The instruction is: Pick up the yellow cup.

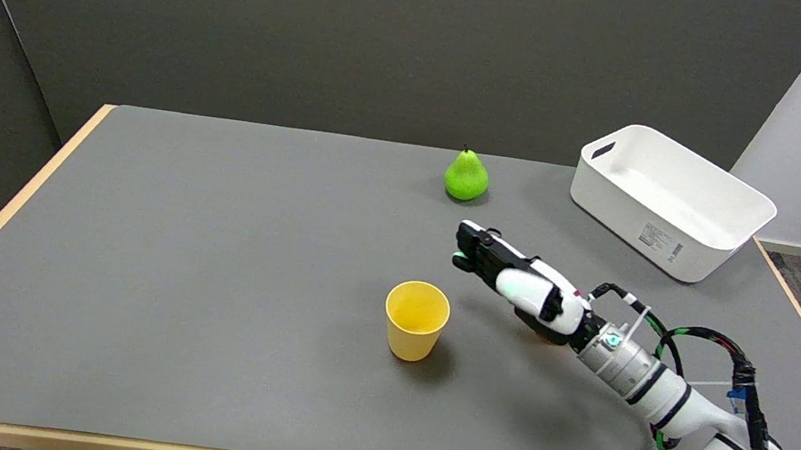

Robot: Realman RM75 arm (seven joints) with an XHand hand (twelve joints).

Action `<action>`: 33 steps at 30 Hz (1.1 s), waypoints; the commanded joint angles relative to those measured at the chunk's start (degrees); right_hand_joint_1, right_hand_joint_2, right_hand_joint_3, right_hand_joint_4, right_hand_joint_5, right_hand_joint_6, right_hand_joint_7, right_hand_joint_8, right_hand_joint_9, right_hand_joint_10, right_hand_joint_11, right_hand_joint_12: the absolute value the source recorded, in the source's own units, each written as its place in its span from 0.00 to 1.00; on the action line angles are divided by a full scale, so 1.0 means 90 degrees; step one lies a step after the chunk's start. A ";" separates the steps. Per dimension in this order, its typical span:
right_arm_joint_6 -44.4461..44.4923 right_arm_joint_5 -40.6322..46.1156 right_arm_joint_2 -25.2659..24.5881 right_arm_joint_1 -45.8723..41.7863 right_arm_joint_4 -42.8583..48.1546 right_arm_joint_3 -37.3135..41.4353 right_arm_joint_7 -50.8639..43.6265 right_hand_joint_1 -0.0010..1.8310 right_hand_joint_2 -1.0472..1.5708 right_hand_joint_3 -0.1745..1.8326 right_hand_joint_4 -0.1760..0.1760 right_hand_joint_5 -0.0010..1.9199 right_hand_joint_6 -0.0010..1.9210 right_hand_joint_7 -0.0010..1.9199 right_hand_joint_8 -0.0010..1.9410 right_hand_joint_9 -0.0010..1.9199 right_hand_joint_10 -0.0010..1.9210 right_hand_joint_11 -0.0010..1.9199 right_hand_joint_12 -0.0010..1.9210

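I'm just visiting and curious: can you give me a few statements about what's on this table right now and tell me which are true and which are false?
1. The yellow cup stands upright on the table. True.
2. The right hand is holding the cup. False: it is in the air to the cup's right, holding nothing.
3. A green pear sits on the table beyond the cup. True.
4. The pear lies inside the white bin. False: it stands on the table, left of the bin.
5. The cup is tipped on its side. False: its opening faces up.
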 commanded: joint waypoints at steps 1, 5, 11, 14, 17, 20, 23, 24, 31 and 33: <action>-0.1250 -0.0835 -0.0149 0.0036 0.0866 -0.0049 0.0035 0.13 0.63 0.48 0.00 0.00 0.11 0.00 0.00 0.00 0.00 0.00 0.15; -0.1355 -0.0856 -0.0287 0.0045 0.0850 -0.0112 0.0035 0.14 0.62 0.48 0.00 0.00 0.10 0.00 0.00 0.00 0.00 0.00 0.14; -0.1346 -0.0890 -0.0432 0.0045 0.0764 -0.0226 0.0035 0.14 0.62 0.48 0.00 0.00 0.10 0.00 0.00 0.00 0.00 0.00 0.14; -0.1355 -0.1049 -0.0462 0.0045 0.0815 -0.0243 0.0035 0.14 0.62 0.48 0.00 0.00 0.10 0.00 0.00 0.00 0.00 0.00 0.14; -0.1355 -0.1209 -0.0528 0.0048 0.0859 -0.0254 0.0035 0.14 0.63 0.48 0.00 0.00 0.10 0.00 0.00 0.00 0.00 0.00 0.14; -0.1303 -0.1268 -0.0585 0.0047 0.0855 -0.0303 0.0035 0.14 0.63 0.48 0.00 0.00 0.10 0.00 0.00 0.00 0.00 0.00 0.14; -0.1281 -0.1282 -0.0598 0.0038 0.0868 -0.0325 0.0014 0.15 0.63 0.48 0.00 0.00 0.10 0.00 0.00 0.00 0.00 0.00 0.13; -0.1262 -0.1282 -0.0598 0.0038 0.0870 -0.0332 -0.0019 0.15 0.63 0.48 0.00 0.00 0.10 0.00 0.00 0.00 0.00 0.00 0.13; -0.1231 -0.1273 -0.0606 0.0036 0.0926 -0.0379 -0.0431 0.17 0.62 0.48 0.00 0.00 0.09 0.00 0.00 0.00 0.00 0.00 0.12; -0.1222 -0.1273 -0.0606 0.0036 0.0894 -0.0379 -0.0584 0.17 0.62 0.48 0.00 0.00 0.09 0.00 0.00 0.00 0.00 0.00 0.12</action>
